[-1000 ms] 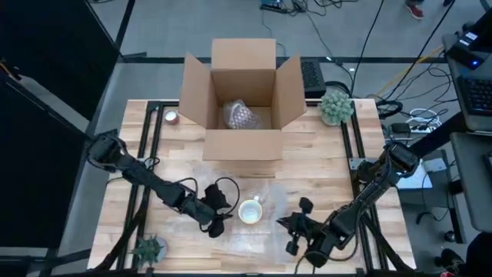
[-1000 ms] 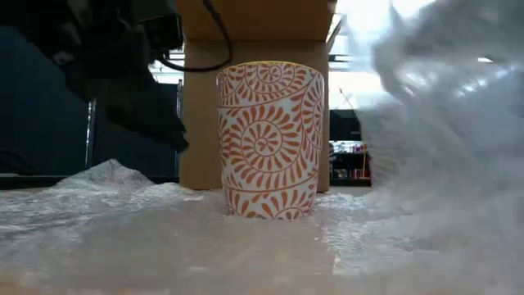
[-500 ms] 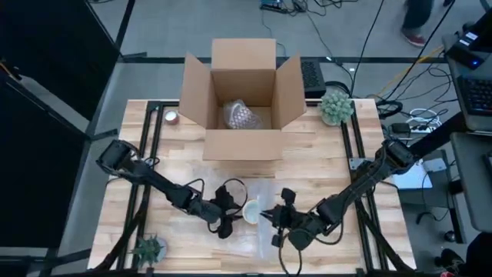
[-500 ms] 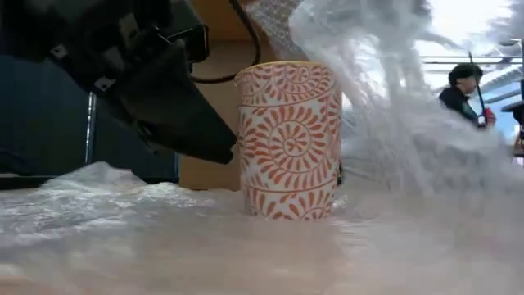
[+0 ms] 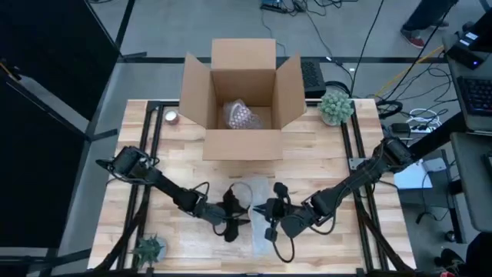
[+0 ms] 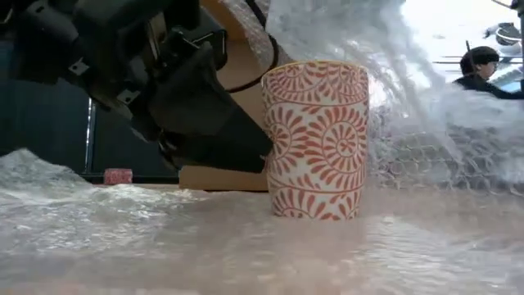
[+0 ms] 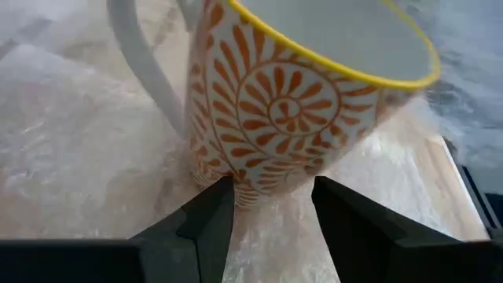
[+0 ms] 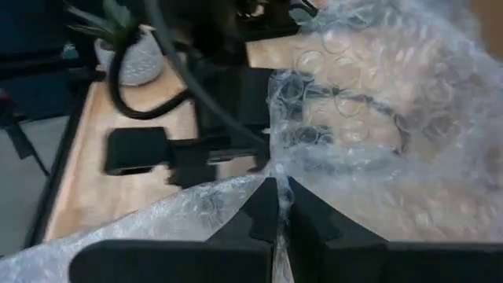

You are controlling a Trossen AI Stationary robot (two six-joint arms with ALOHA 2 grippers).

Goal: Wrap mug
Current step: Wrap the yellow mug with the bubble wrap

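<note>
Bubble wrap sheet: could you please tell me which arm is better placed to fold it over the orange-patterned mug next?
The right arm, probably. Its gripper is shut on the clear bubble wrap sheet, lifted beside the orange-patterned mug. The left gripper is open at the mug's base, better placed to steady it.

An open cardboard box (image 5: 243, 96) sits well beyond both grippers; a small potted plant (image 5: 149, 248) stands near the left one.

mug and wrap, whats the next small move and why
Probably the right gripper, shut on the wrap, should carry the flap on over the mug. The wrap already arches above the rim, and the left gripper stands open beside the mug, ready to steady it.
</note>
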